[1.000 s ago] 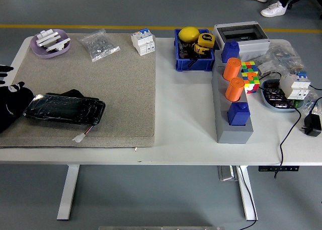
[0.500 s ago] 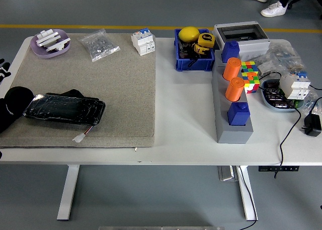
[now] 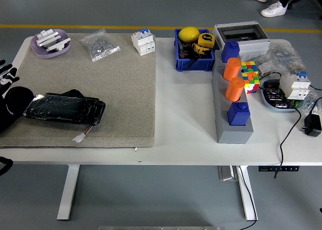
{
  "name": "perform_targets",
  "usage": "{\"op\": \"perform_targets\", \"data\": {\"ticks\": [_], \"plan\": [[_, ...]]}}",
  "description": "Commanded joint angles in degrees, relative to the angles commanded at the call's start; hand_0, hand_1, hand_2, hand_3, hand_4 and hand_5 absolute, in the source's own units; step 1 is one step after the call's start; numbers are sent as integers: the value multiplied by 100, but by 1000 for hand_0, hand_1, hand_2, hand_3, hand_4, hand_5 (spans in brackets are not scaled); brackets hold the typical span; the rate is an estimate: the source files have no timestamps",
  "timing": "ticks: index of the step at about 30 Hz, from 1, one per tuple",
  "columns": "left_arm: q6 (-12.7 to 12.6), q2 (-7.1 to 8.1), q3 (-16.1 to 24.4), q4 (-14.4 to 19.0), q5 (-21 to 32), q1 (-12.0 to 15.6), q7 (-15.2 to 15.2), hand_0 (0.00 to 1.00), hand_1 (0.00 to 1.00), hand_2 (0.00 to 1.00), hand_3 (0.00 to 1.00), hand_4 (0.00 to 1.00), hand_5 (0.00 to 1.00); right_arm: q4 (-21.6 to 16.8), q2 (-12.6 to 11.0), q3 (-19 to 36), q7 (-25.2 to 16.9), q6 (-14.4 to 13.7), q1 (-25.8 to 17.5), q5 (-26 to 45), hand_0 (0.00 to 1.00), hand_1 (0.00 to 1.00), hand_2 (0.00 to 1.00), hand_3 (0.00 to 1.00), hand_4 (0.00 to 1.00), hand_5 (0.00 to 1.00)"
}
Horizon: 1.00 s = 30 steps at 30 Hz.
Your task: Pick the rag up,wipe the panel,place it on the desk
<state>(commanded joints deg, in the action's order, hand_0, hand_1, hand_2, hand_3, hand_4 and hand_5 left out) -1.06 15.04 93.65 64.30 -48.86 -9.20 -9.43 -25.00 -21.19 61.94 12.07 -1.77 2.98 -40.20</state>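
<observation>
The left hand [image 3: 7,75] hovered released at the bench [image 3: 186,114] edge, seemingly poised for the rag [image 3: 73,93] behind the panel [image 3: 64,109].

White table [image 3: 186,134]: grey mat [image 3: 90,84] covering left half, blue bin [image 3: 193,64] upper centre, grey block holder [image 3: 231,132] right, black adapter [image 3: 312,124] far right.

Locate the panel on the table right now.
In the head view the panel lies flat on the grey mat at the table's left side, near its front edge, with the black rag tucked behind it and the left hand at its left end.
</observation>
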Motion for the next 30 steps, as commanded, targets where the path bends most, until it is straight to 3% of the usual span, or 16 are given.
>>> {"op": "perform_targets", "data": {"ticks": [14,30], "plan": [[-4,18,46,193,-148,137,83,565,627,618,600,775,50,-25,-18,-113,19,14,-18,39,808,685,705,675,998,729],[-30,136,69,305,-215,181,132,573,628,619,600,779,54,-29,-49,-384,21,22,74,132,808,692,707,677,998,730]]}}
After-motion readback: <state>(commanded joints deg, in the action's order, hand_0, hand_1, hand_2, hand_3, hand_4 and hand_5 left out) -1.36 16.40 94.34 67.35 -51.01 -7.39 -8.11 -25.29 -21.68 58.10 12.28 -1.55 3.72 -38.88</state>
